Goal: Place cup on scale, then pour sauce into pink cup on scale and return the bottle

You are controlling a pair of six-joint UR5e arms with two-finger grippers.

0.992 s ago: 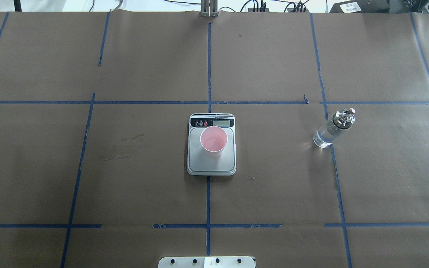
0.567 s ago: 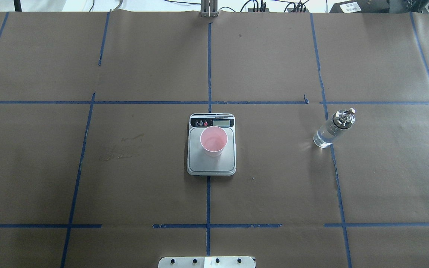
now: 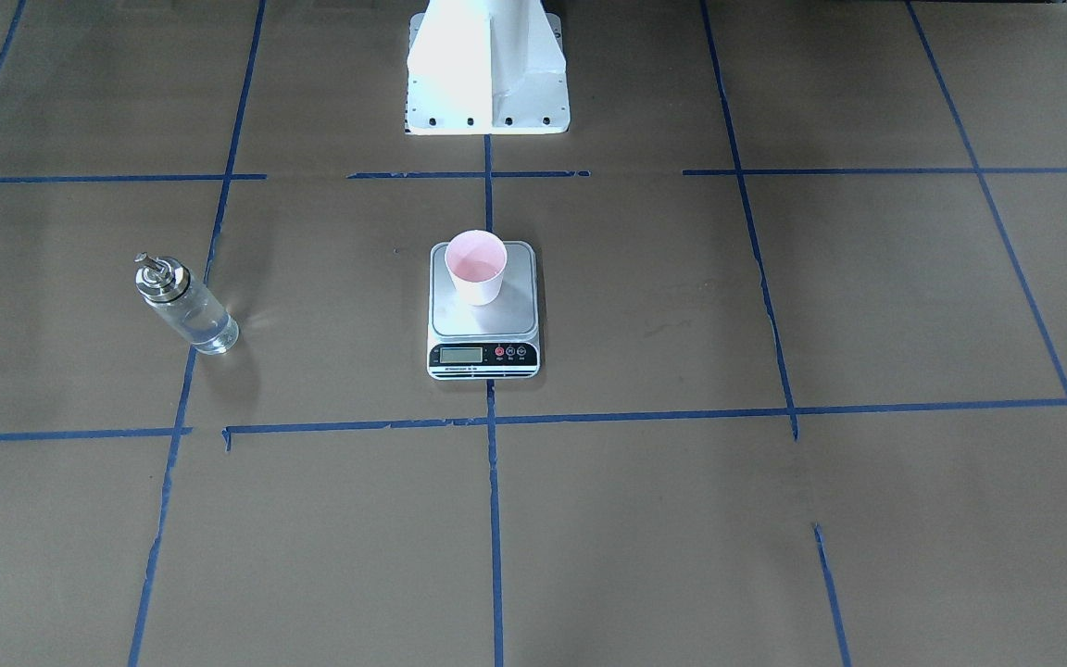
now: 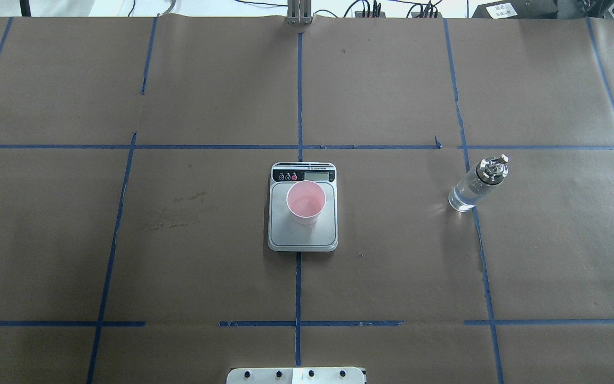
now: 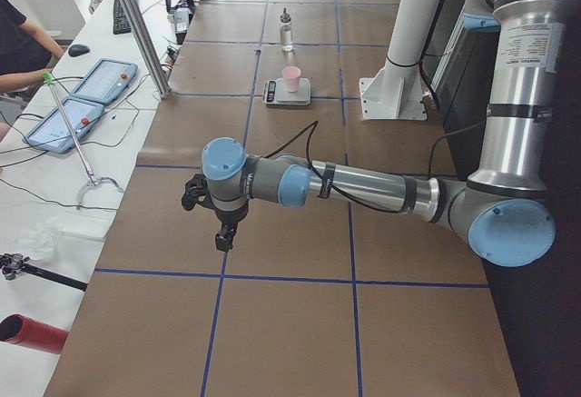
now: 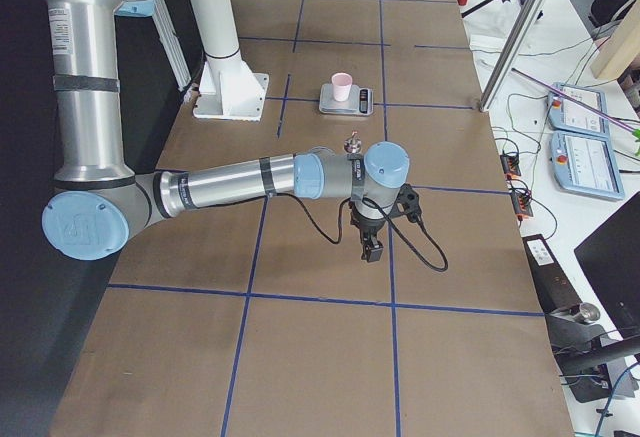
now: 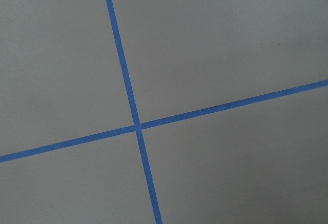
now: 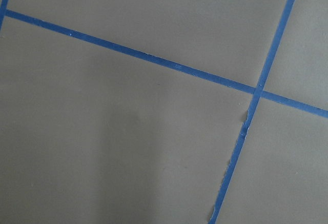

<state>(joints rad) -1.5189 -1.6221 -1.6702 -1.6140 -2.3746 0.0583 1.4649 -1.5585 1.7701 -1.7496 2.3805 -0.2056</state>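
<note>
The pink cup point(image 4: 306, 202) stands upright on the scale point(image 4: 303, 237) at the table's middle; both also show in the front view, cup point(image 3: 475, 267) and scale point(image 3: 483, 322). The glass bottle point(image 4: 475, 186) with steel collar stands alone on the table to the right of the scale, clear sauce point(image 4: 462, 199) in its lower part. My left gripper point(image 5: 221, 238) shows only in the exterior left view and my right gripper point(image 6: 370, 250) only in the exterior right view. Both hang over bare paper far from the scale. Both are open.
Brown paper with blue tape lines point(image 4: 298, 96) covers the table. The robot's white base point(image 3: 487, 69) stands on the near side of the scale. Both wrist views show only paper and tape crossings point(image 7: 137, 127). Tablets point(image 5: 100, 84) and cables lie beyond the table's far edge.
</note>
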